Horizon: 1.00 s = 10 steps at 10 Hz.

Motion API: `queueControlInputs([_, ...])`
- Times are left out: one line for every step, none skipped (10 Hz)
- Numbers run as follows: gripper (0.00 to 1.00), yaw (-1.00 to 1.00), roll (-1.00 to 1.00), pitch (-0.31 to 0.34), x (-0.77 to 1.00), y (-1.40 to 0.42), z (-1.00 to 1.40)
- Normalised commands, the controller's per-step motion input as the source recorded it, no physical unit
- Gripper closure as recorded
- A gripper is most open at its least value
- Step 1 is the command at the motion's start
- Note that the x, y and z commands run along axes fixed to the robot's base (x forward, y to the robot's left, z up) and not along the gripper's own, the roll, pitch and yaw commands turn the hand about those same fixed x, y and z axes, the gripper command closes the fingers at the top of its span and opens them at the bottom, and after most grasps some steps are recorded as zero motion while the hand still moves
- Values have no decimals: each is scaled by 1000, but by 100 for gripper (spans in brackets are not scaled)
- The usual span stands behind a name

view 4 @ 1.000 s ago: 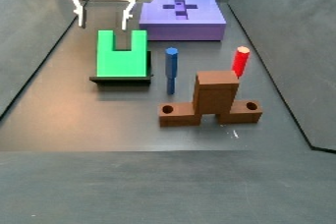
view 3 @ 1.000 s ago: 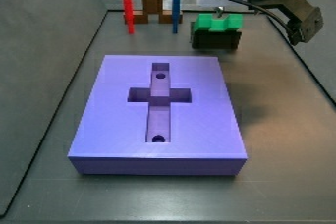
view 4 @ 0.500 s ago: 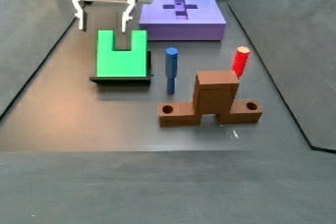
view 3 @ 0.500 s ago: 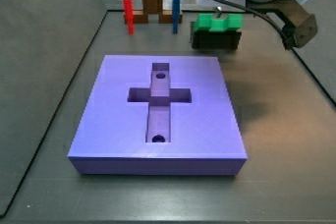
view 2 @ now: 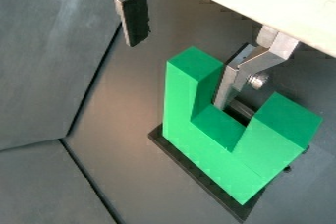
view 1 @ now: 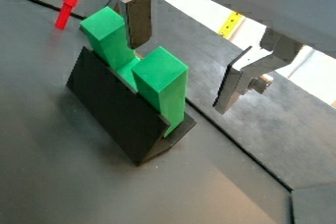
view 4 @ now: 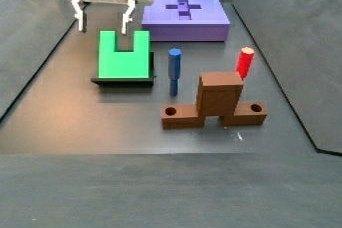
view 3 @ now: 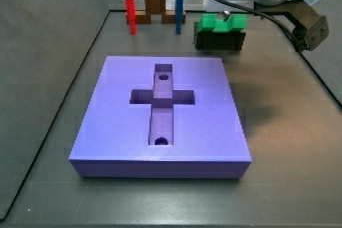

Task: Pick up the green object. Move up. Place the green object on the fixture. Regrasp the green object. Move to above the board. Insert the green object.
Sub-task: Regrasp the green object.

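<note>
Above the fixture (view 4: 120, 79): gripper (view 4: 104, 13) spread and empty over the seated green object (view 4: 124, 55).
Risk: an off-centre descent could land a finger (view 2: 134, 15) on a prong, tipping it.

Green object (view 4: 124, 54) seated on the fixture (view 4: 123, 78), with the gripper (view 4: 104, 14) above its far end, jaws apart, the board (view 4: 187, 17) beyond, and two pegs (view 4: 174, 70) beside an upright block (view 4: 217, 100) nearer the camera

Green object (view 4: 124, 56), purple board (view 3: 164, 117), silver pincer (view 4: 104, 14)
</note>
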Motion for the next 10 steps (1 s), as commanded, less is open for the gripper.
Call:
queueControlInputs([0,0,217,197,237,120,-346])
queueControlInputs([0,0,114,129,149,131,-400])
queueControlInputs([0,0,0,117,86,100,-294])
queueControlInputs([0,0,0,151,66,91,-40])
queueControlInputs([0,131,191,69,3,0,0])
queueControlInputs([0,160,337,80,3,0,0])
queueControlInputs([0,137,374,109,37,-17,0])
queueControlInputs([0,109,460,137,37,-9,0])
queueControlInputs([0,3,166,69,3,0,-54])
queueControlInputs([0,0,0,0,0,0,-123])
